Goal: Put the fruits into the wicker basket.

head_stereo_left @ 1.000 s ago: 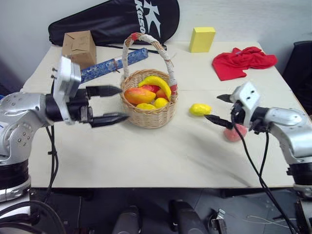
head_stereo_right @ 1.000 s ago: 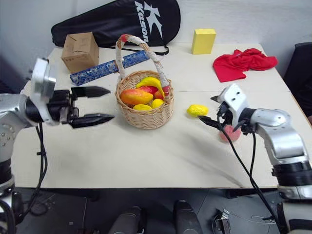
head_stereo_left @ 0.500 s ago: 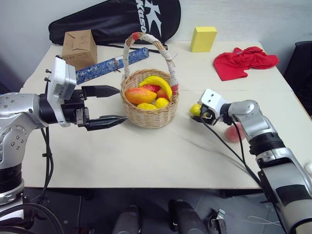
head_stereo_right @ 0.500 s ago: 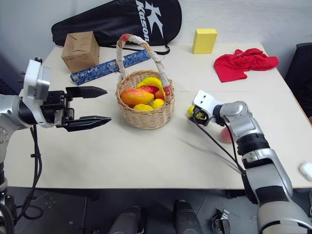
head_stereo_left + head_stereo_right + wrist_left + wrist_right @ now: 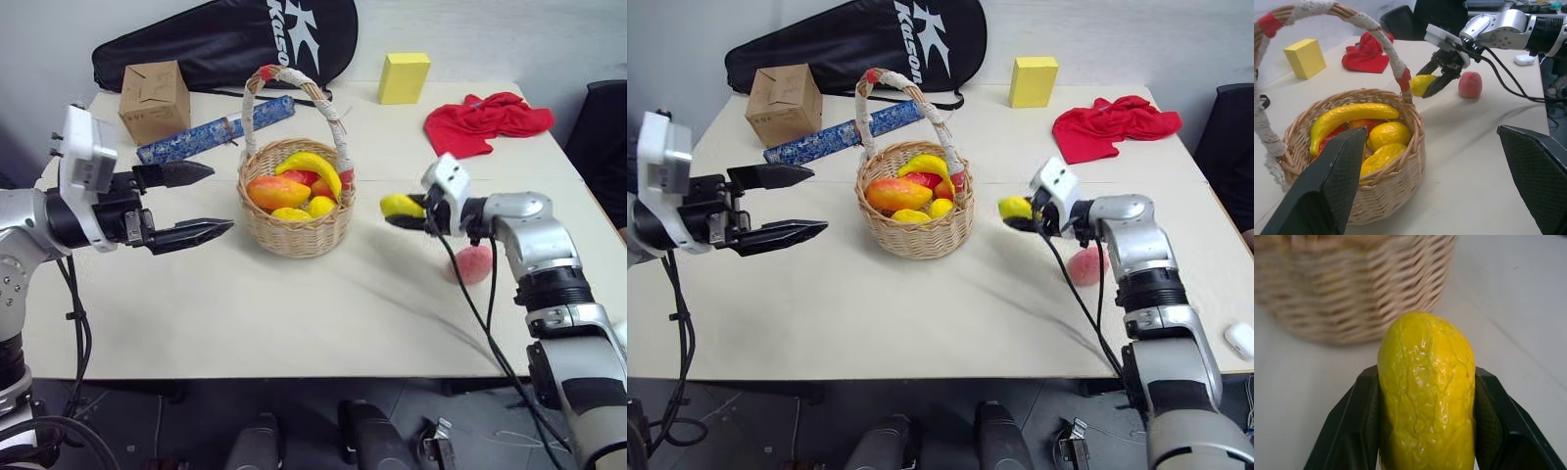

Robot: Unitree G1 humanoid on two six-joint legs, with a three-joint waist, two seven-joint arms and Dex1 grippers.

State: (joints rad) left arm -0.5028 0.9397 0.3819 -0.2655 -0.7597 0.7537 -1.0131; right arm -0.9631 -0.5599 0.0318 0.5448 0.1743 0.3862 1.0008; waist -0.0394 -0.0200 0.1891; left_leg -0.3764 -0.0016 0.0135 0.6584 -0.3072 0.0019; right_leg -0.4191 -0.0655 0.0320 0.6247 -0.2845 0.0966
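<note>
The right gripper's fingers (image 5: 1488, 416) are clenched on the yellow lemon (image 5: 401, 205), holding it off the surface (image 5: 294, 313) right of centre in the head view, just beside the wicker basket (image 5: 294, 230). The left gripper (image 5: 191, 201), at the left of the frame, has its fingers spread wide and grasps nothing. The pink peach (image 5: 473, 264) lies on the surface at lower right. The lemon is pinched by its sides; its glossy skin could slip, or it might knock the handle (image 5: 294, 83) going in.
</note>
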